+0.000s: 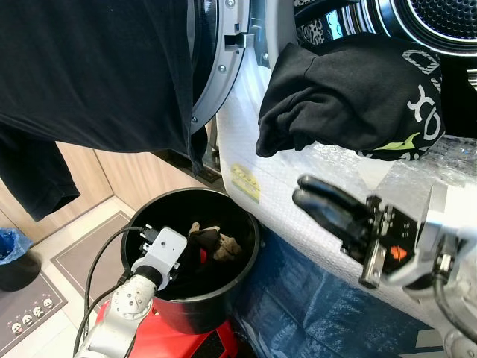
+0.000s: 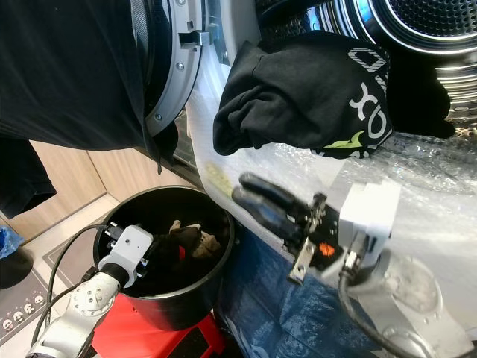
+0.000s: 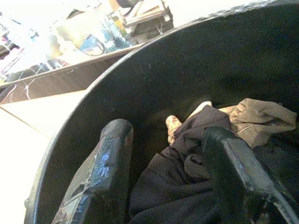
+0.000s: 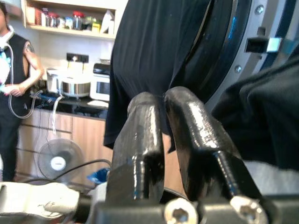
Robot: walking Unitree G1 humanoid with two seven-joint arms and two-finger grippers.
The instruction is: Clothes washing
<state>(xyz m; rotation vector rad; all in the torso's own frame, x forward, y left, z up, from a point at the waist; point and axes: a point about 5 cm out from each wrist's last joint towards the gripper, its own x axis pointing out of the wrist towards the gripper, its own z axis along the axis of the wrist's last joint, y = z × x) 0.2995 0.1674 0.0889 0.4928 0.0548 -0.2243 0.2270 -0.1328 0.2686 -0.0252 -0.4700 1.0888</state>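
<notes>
Right pincer [image 2: 250, 195], fingers pressed together, hovers below the black garment [image 2: 313, 93] hanging from the washer drum's [image 2: 417, 30] mouth. Left pincer [image 3: 163, 172], fingers spread, reaches into the black bucket [image 1: 246, 224] over crumpled clothes [image 1: 212, 242].

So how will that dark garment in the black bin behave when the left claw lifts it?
The dark garment lies crumpled in folds in the black bin, so it is probably floppy and will drape and trail. It is bunched against a tan cloth, which may drag along. The open left claw straddles a fold, so it likely grips only part.
</notes>
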